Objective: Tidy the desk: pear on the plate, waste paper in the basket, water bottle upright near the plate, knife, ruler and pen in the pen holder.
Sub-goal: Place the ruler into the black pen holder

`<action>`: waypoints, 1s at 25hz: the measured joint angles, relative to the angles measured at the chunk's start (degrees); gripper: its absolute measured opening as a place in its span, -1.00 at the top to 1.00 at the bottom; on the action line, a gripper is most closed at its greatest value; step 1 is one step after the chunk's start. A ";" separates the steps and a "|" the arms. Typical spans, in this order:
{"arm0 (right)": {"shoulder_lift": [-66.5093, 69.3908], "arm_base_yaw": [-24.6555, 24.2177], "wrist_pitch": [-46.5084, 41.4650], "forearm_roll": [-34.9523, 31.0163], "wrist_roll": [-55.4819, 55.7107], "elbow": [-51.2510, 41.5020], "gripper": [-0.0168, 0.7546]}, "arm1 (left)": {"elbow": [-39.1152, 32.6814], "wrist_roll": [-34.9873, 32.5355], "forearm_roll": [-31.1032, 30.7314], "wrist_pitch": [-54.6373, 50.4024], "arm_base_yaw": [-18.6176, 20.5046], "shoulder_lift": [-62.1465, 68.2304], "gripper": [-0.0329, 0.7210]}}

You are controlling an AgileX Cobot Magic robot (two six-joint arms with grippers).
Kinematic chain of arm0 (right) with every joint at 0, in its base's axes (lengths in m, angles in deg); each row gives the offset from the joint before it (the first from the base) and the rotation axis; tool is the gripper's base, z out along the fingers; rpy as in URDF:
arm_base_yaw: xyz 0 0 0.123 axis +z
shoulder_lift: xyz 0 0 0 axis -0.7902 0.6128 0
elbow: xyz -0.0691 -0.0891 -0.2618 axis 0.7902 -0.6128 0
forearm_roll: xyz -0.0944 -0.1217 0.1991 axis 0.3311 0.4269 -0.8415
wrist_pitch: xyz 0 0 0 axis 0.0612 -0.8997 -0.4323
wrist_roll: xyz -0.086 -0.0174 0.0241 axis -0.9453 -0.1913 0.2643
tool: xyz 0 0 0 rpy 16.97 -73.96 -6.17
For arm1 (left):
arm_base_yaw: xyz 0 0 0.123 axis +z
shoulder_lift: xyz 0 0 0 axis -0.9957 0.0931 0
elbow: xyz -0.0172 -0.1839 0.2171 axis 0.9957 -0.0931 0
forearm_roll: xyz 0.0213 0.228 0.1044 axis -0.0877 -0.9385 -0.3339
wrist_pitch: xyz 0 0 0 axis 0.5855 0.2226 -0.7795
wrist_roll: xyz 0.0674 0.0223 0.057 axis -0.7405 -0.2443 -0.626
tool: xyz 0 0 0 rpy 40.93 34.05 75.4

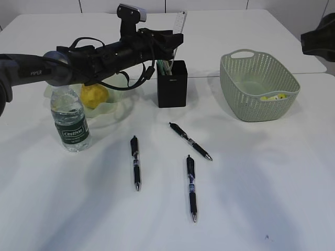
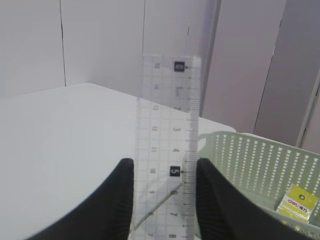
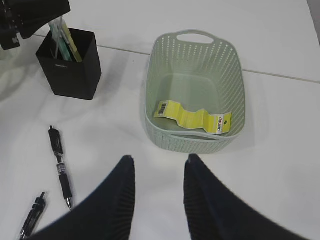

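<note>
**A:** Left jaws, what have you got?

**B:** My left gripper (image 2: pixel 164 200) is clamped on the short transparent plastic ruler with fine black markings (image 2: pixel 167 150). Both dark fingers (image 2: pixel 117 200) press its long edges, and the ruler stands upright out of them. In the exterior view it is held above the matte black square pen holder (image 1: pixel 172 83), its top end poking up past the arm. I can't tell whether its lower end is inside the cup yet.

**A:** Right side?

**B:** My right gripper (image 3: pixel 157 195) holds nothing, jaws parted, hanging high to the right of the sage green perforated plastic basket (image 3: pixel 195 47).

**A:** Basket contents?

**B:** The crumpled bright yellow wrapper strip with a white label at one end (image 3: pixel 192 116) lies on the basket floor, toward the near wall.

**A:** Pen holder?

**B:** It stands upright left of the basket, with a few pale green and white sticks (image 3: pixel 64 44) already in it; I can't make out what they are.

**A:** Further out?

**B:** Three black click pens lie loose on the table in front of the holder: one nearest it, slanted (image 1: pixel 190 141), one to the left (image 1: pixel 135 162), one closest to the camera (image 1: pixel 191 187). None touch. On the far left, the yellow pear (image 1: pixel 94 96) sits in the translucent pale green wavy-rimmed plate (image 1: pixel 118 104), partly hidden by my left arm. The small clear plastic water bottle with a dark green label and white cap (image 1: pixel 69 121) stands upright just in front of the plate.
</note>
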 joint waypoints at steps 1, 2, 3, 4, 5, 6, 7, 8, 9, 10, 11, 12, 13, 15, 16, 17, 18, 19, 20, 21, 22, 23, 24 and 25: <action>0.00 0.00 0.00 0.00 0.00 0.00 0.23 | 0.00 0.00 0.00 0.00 0.00 0.00 0.21; 0.00 0.00 0.00 0.00 0.00 0.00 0.23 | 0.00 0.00 0.00 0.00 0.00 0.00 0.21; 0.00 0.00 0.08 0.00 0.00 0.00 0.23 | 0.00 0.00 0.00 0.00 0.00 0.00 0.21; 0.00 0.00 0.08 0.00 0.00 0.00 0.23 | 0.00 0.00 0.00 0.00 0.00 0.00 0.20; 0.00 0.00 0.08 0.00 0.00 0.00 0.23 | 0.00 0.00 0.00 0.00 0.00 0.00 0.20; 0.00 0.00 0.08 0.00 0.00 0.00 0.23 | 0.00 0.00 0.00 0.00 0.00 0.00 0.20; 0.00 0.00 0.08 0.00 0.00 0.00 0.23 | 0.00 0.00 0.00 0.00 0.00 0.00 0.20; 0.00 0.00 0.08 -0.10 0.00 0.00 0.23 | 0.00 0.00 0.00 0.00 0.00 0.00 0.20; 0.00 0.00 0.08 -0.10 0.00 0.00 0.23 | 0.00 0.00 -0.11 0.00 0.00 0.00 0.20; 0.00 0.00 0.12 -0.21 0.00 0.00 0.23 | 0.00 0.00 -0.19 0.00 0.00 0.00 0.20; 0.00 0.00 0.12 -0.21 0.00 0.00 0.23 | 0.00 0.00 -0.19 0.00 0.00 0.00 0.20; 0.00 0.00 0.12 -0.21 0.00 0.00 0.23 | 0.00 0.00 -0.29 0.00 0.00 0.00 0.20; 0.00 0.00 0.23 -0.21 0.00 0.00 0.23 | 0.00 0.00 -0.24 0.00 0.00 0.00 0.19; 0.00 0.00 0.23 -0.21 0.00 0.00 0.23 | 0.00 0.00 -0.24 0.00 0.00 0.00 0.15; 0.00 0.00 0.23 -0.21 0.00 0.00 0.23 | 0.00 0.00 -0.24 0.00 0.00 0.00 0.10; 0.00 0.00 0.23 -0.21 0.00 0.00 0.23 | 0.00 0.00 -0.24 0.00 0.00 0.00 0.05; 0.00 0.00 0.23 -0.30 0.00 0.00 0.23 | 0.00 0.00 -0.24 0.00 0.00 0.00 0.00; 0.00 0.00 0.23 -0.30 0.00 0.00 0.23 | 0.00 0.00 -0.24 0.11 0.00 0.00 -0.05; 0.00 0.00 0.23 -0.33 0.00 0.00 0.23 | 0.00 0.00 -0.24 0.23 0.00 0.00 -0.08; 0.00 0.00 0.23 -0.43 0.00 0.00 0.23 | 0.00 0.00 -0.24 0.33 0.00 0.00 -0.10; 0.00 0.00 0.23 -0.43 0.00 0.00 0.23 | 0.00 0.00 -0.35 0.33 0.00 0.00 -0.11; 0.00 0.00 0.23 -0.43 0.00 0.00 0.23 | 0.00 0.00 -0.33 0.33 0.00 0.00 -0.13; 0.00 0.00 0.23 -0.43 0.00 0.00 0.23 | 0.00 0.00 -0.33 0.44 0.00 0.00 -0.14; 0.00 0.00 0.23 -0.46 0.00 0.00 0.23 | 0.00 0.00 -0.33 0.44 0.00 0.00 -0.15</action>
